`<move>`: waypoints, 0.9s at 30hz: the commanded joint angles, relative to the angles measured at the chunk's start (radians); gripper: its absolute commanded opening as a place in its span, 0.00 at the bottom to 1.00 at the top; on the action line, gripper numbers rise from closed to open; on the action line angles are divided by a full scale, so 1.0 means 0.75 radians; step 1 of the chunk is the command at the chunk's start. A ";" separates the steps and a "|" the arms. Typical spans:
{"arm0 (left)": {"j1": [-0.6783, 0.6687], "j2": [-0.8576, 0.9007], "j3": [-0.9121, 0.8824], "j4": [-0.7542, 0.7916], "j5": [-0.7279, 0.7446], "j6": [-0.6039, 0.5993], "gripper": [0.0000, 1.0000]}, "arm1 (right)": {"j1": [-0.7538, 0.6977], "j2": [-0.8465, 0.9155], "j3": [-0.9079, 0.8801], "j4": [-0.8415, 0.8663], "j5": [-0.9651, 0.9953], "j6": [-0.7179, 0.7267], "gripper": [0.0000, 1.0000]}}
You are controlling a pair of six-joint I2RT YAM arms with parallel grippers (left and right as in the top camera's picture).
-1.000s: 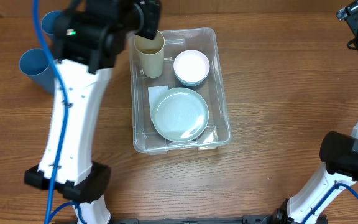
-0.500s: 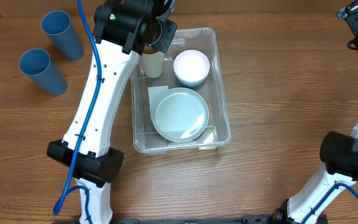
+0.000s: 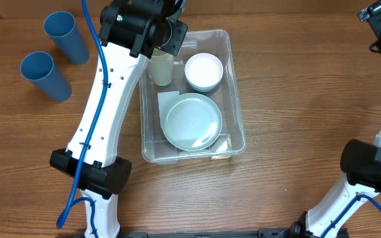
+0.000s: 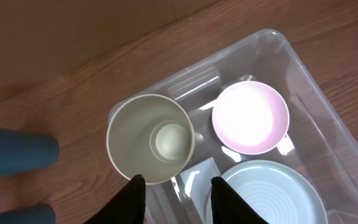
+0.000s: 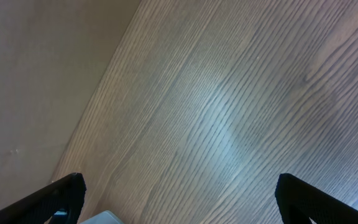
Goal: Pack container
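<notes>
The container [image 3: 238, 116] is a clear rectangular bin with rounded corners, resting on the wooden table [image 3: 309, 132]. It lies directly below the left gripper [image 4: 178, 182] and well apart from the right gripper [image 5: 185, 200], which sits off to the container's right, at the far edge of the table.

Left gripper: released. In the left wrist view both fingers [image 4: 135, 198] show at the bottom edge, spread apart, with no object between them.

Items inside the container, located from the left gripper:
- Beige cup [image 4: 151, 138]: upright on the container floor, just ahead of the fingertips. Its rim is next to the left finger. Whether the two touch cannot be told.
- Pale pink bowl [image 4: 250, 117]: ahead and to the right, just beside the beige cup, with a narrow gap between them.
- Light green plate [image 4: 272, 194]: flat on the floor, to the right of the right finger.
- White label [image 3: 167, 100]: on the container bottom, partly covered by the plate.

Items outside the container: the far blue cup [image 3: 65, 34] and the near blue cup [image 3: 43, 74] stand mouth up on the table, to the left of the left gripper.

Right gripper: released. Its fingers [image 5: 61, 196] appear at the lower corners of the right wrist view, wide apart, over bare table wood.
</notes>
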 commanded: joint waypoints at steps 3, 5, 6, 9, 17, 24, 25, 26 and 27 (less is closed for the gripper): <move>0.184 -0.037 0.009 -0.044 -0.072 -0.298 0.58 | -0.002 -0.022 0.020 0.003 0.009 0.006 1.00; 0.279 -0.039 0.009 -0.079 -0.009 -0.322 0.62 | -0.002 -0.022 0.020 0.003 0.009 0.006 1.00; 0.347 -0.033 0.007 -0.102 0.050 -0.323 0.63 | -0.002 -0.022 0.020 0.003 0.009 0.006 1.00; 0.503 -0.021 -0.014 -0.124 0.089 -0.324 0.63 | -0.002 -0.022 0.020 0.003 0.009 0.006 1.00; 0.586 0.168 -0.036 0.104 -0.011 -0.151 0.79 | -0.002 -0.022 0.020 0.003 0.009 0.006 1.00; 0.620 0.387 -0.036 0.312 -0.079 -0.114 0.89 | -0.002 -0.022 0.020 0.003 0.009 0.005 1.00; 0.624 0.387 -0.036 0.341 -0.078 -0.102 0.89 | -0.002 -0.022 0.020 0.003 0.009 0.006 1.00; 0.628 0.387 -0.036 0.369 -0.078 -0.091 0.89 | -0.002 -0.022 0.020 0.003 0.009 0.006 1.00; 0.634 0.387 -0.036 0.401 -0.078 -0.075 0.90 | -0.002 -0.022 0.020 0.003 0.009 0.006 1.00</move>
